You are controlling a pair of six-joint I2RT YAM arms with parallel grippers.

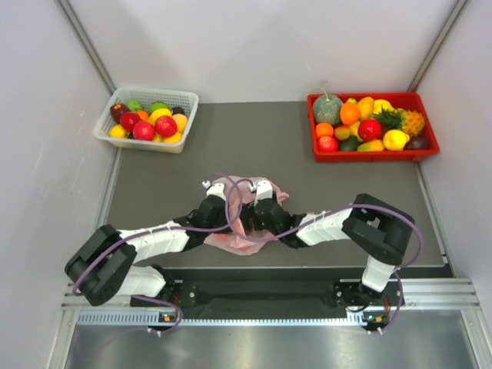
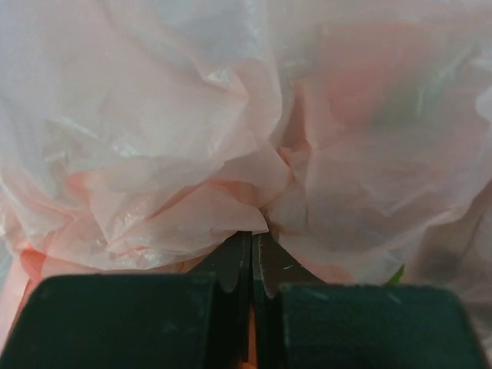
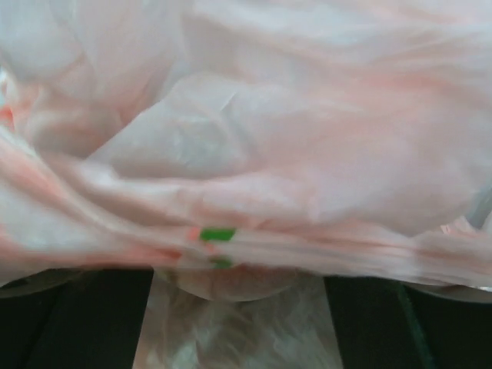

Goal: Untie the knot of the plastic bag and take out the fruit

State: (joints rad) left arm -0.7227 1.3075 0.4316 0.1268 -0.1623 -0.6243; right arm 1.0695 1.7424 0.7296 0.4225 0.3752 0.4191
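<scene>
- While both arms reach in from the near edge of the table, their wrists meet over the pink bag (image 1: 234,244), which lies crumpled on the dark mat (image 1: 231,146), near the centre and just ahead of the bases.
- Left gripper (image 2: 252,244): jaws pressed together, with a fold of the bag's film nipped at the tips. Creases fan out from the pinch.
- Right gripper (image 3: 242,323): jaws stand wide apart. Bag film drapes across and sags into the gap, and nothing looks pinched.
- Small green mark (image 3: 217,234) on the film just above that gap. Cannot tell what it is.
- The knot: cannot be made out in any view. From above, the two wrists cover the top of the bag.
- The fruit: only blurred pinkish and dull patches show through the film at the left wrist. No single piece can be told.
- Far left corner of the mat: white basket (image 1: 187,98), heaped with red, yellow and green produce.
- Far right corner: red crate (image 1: 369,156), also full, with a pineapple and a green melon among the pieces. Both containers sit well apart from the bag.
</scene>
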